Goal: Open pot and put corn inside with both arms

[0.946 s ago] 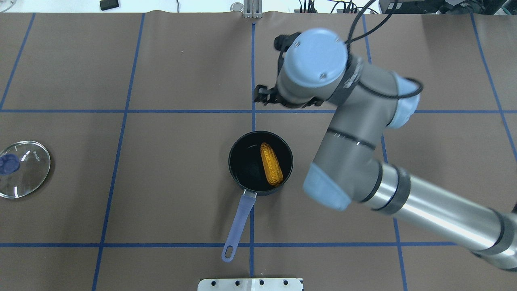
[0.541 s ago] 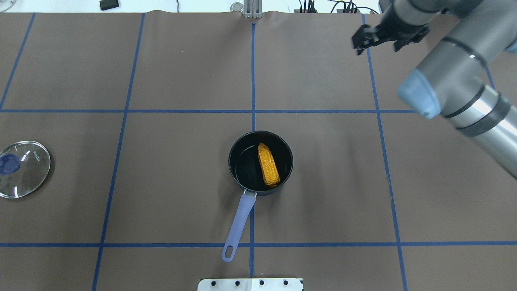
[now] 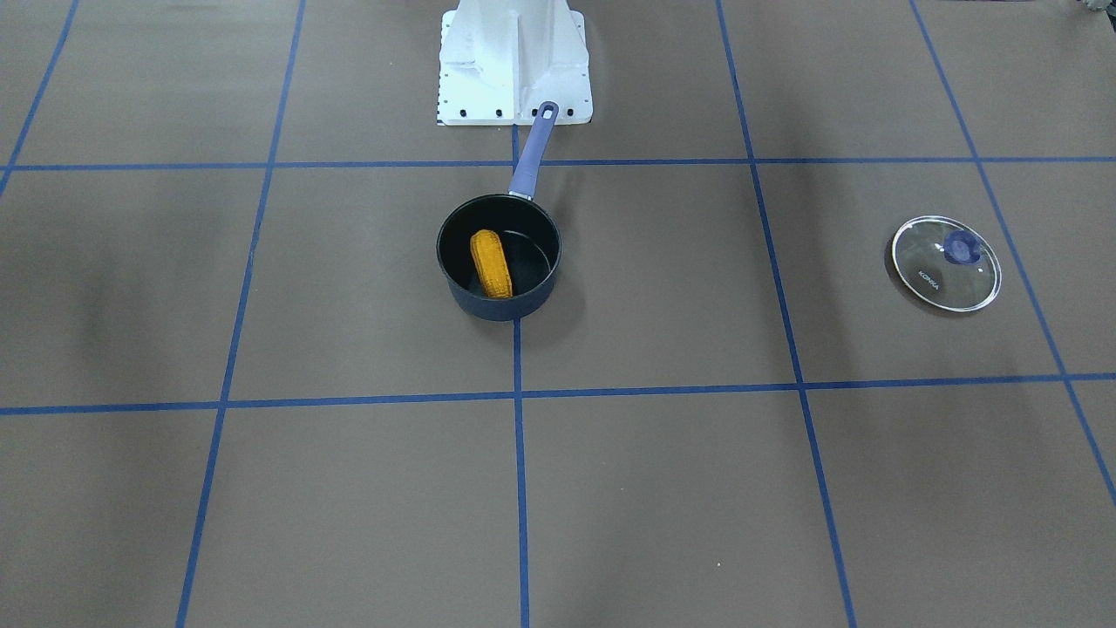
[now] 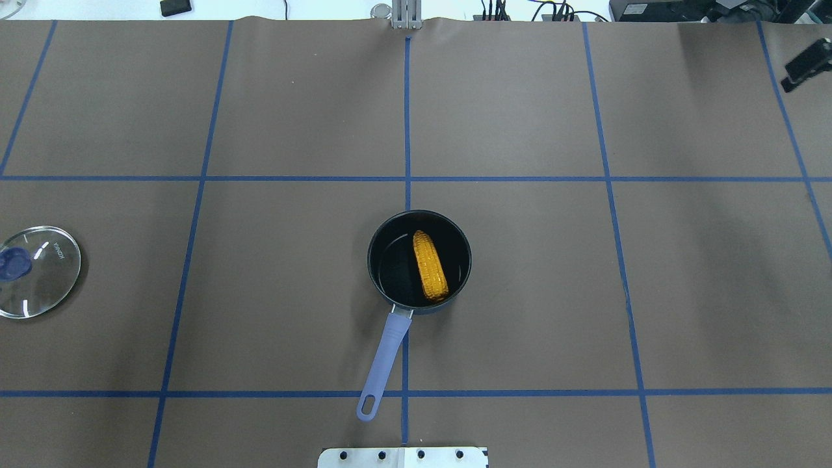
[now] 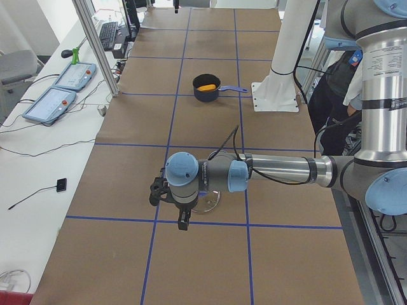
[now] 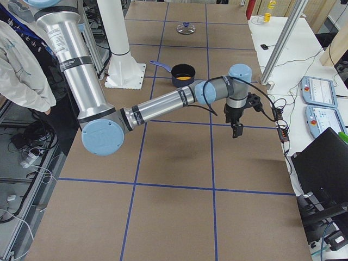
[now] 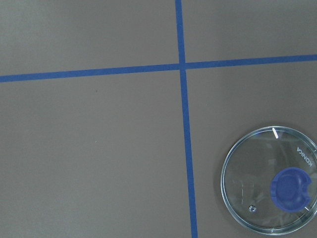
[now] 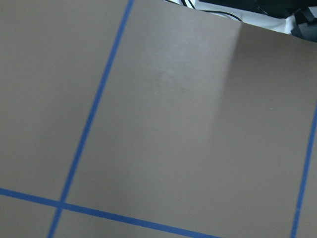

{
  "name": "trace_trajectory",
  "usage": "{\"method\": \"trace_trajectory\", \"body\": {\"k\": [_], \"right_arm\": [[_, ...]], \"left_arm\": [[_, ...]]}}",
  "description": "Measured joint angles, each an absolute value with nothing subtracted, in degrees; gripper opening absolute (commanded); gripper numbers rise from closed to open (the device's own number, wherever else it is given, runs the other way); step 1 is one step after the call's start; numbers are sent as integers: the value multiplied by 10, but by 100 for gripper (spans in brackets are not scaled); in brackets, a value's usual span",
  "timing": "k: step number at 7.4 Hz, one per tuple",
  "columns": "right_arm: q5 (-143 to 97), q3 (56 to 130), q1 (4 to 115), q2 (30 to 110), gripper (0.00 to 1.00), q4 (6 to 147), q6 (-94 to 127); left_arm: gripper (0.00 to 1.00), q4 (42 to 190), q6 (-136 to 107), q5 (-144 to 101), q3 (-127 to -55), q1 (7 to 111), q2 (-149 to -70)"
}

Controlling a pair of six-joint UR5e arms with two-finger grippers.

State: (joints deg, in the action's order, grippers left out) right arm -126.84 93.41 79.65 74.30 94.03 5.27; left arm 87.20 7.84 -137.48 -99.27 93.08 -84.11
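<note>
The dark navy pot [image 4: 379, 281] stands uncovered at the table's middle, its lavender handle [image 4: 385, 359] pointing toward the robot base. The orange-yellow corn [image 4: 430, 265] lies inside it, also in the front view [image 3: 491, 262]. My right gripper [image 6: 237, 129] hangs over bare table far from the pot. Only a black part of it shows at the overhead view's right edge [image 4: 808, 64], but it is open. My left gripper [image 5: 182, 221] hovers by the glass lid. It shows only in the left side view, and it is open.
The round glass lid [image 4: 40, 272] with a purple knob lies flat at the table's far left, also in the left wrist view [image 7: 270, 184]. The white robot base [image 3: 514, 61] stands behind the pot handle. Control pendants [image 6: 319, 89] lie beyond the table's far edge.
My right arm has swung up and away from the pot to the far right, almost leaving the overhead view. The corn has shifted slightly left inside the pot.
</note>
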Motion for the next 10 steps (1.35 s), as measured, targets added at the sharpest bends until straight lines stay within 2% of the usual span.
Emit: {"method": "trace_trajectory", "body": {"k": [3,10], "right_arm": [[-1277,936,842,832,100,938,30],[-1278,950,850,853,100,939,34]], "left_arm": [[98,872,79,-1375,-1004,930,-841],[98,872,78,-1375,-1004,929,-839]]}}
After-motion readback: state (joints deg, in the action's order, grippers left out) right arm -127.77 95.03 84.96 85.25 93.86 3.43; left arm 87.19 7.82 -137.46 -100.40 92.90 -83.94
